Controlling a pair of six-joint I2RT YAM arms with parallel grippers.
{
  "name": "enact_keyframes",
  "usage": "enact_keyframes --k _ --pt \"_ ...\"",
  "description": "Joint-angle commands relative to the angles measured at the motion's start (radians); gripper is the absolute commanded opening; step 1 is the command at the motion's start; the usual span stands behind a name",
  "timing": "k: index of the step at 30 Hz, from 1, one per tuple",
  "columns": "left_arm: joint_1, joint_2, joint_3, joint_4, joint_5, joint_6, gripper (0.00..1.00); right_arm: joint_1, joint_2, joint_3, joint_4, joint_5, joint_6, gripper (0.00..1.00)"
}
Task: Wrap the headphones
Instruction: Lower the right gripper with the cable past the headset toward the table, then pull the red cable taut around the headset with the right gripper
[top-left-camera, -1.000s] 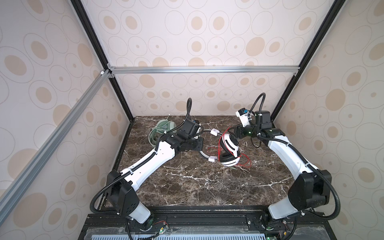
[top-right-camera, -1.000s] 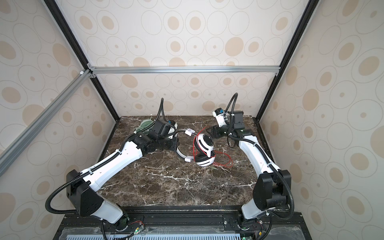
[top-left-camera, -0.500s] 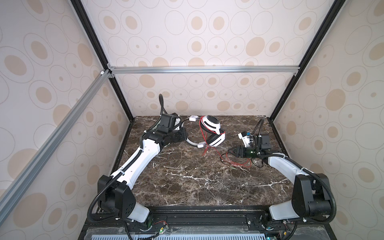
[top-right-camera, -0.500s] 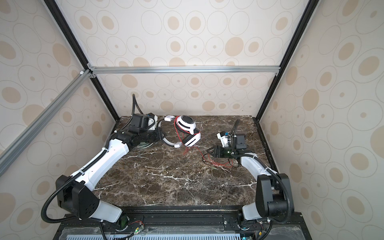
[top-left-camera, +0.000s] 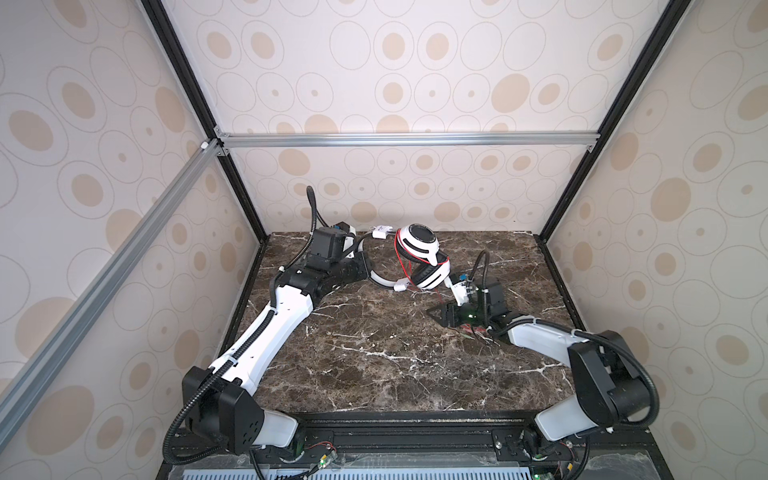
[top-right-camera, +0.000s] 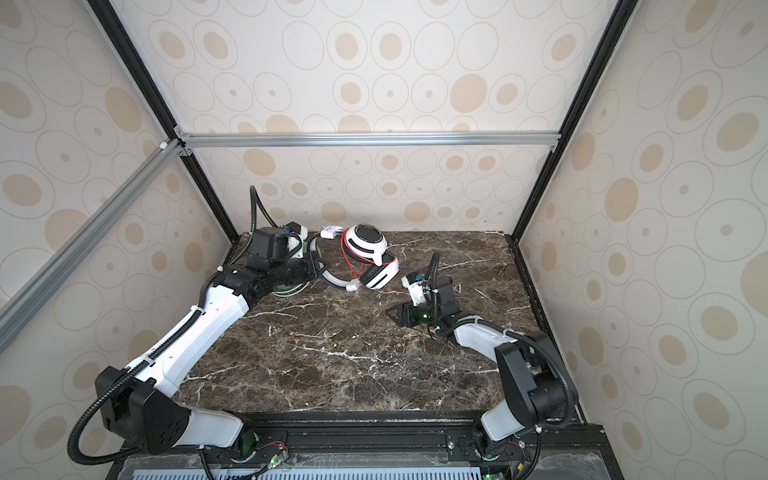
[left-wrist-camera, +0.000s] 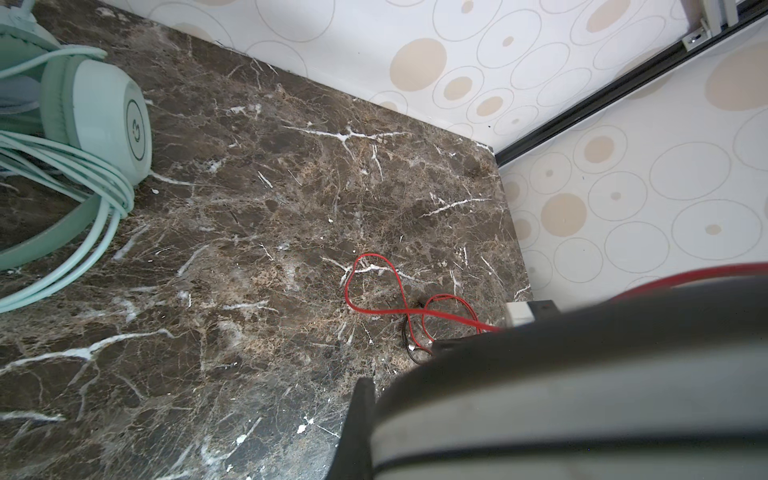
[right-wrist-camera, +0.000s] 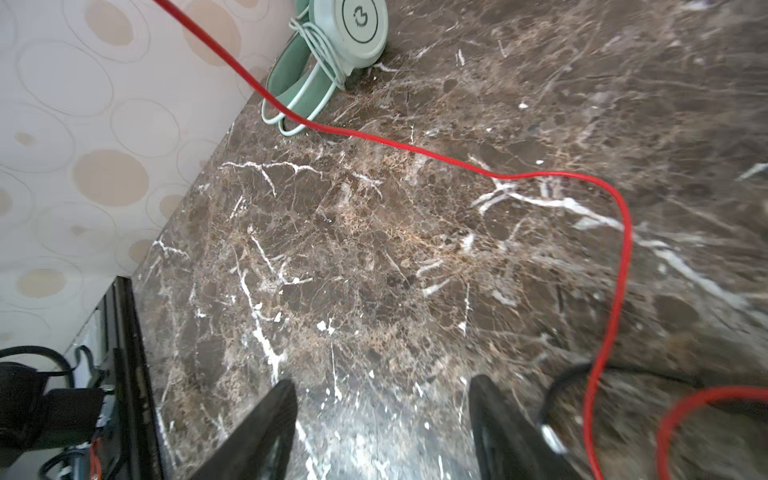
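The white-and-black headphones (top-left-camera: 419, 248) (top-right-camera: 368, 244) hang tilted at the back of the marble table, with the red cable (top-left-camera: 405, 266) looped over them. My left gripper (top-left-camera: 365, 267) (top-right-camera: 316, 266) is shut on their white headband, which fills the left wrist view as a blurred grey band (left-wrist-camera: 582, 415) beside one dark finger (left-wrist-camera: 358, 419). The cable's loose end trails on the table (left-wrist-camera: 374, 286) (right-wrist-camera: 415, 149). My right gripper (top-left-camera: 437, 313) (right-wrist-camera: 382, 415) is open and empty, low over the table. The mint-green headphones (left-wrist-camera: 95, 116) (right-wrist-camera: 357, 25) lie with their cable wound round them.
The mint-green headphones lie at the back left, mostly under my left arm (top-right-camera: 286, 291). Enclosure walls and black posts close in the table (top-left-camera: 374, 365) at the back and sides. A dark plug end (right-wrist-camera: 552, 436) lies beside my right fingers.
My left arm carried the white-and-black headphones from the table's middle to the back. My right arm came down from the back to the table and slid left, its jaws a little wider.
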Motion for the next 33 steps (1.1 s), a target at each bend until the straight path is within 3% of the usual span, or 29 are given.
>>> enact_keyframes --k 1,7,15,18,23,33 --pt "0.010 -0.049 0.020 0.077 0.026 -0.032 0.00 0.028 0.099 0.013 0.249 0.100 0.061 0.69" --pt "0.032 -0.054 0.021 0.077 0.039 -0.036 0.00 0.035 0.251 0.172 0.162 0.166 0.029 0.70" --pt "0.077 -0.054 0.017 0.085 0.080 -0.053 0.00 0.057 0.358 0.451 -0.218 0.266 -0.163 0.69" --pt "0.090 -0.059 0.014 0.093 0.097 -0.061 0.00 0.057 0.416 0.555 -0.330 0.205 -0.220 0.68" --pt "0.110 -0.067 0.011 0.098 0.108 -0.067 0.00 0.062 0.481 0.636 -0.334 0.103 -0.245 0.68" --pt "0.121 -0.074 0.006 0.107 0.128 -0.074 0.00 0.066 0.652 0.935 -0.524 0.064 -0.252 0.68"
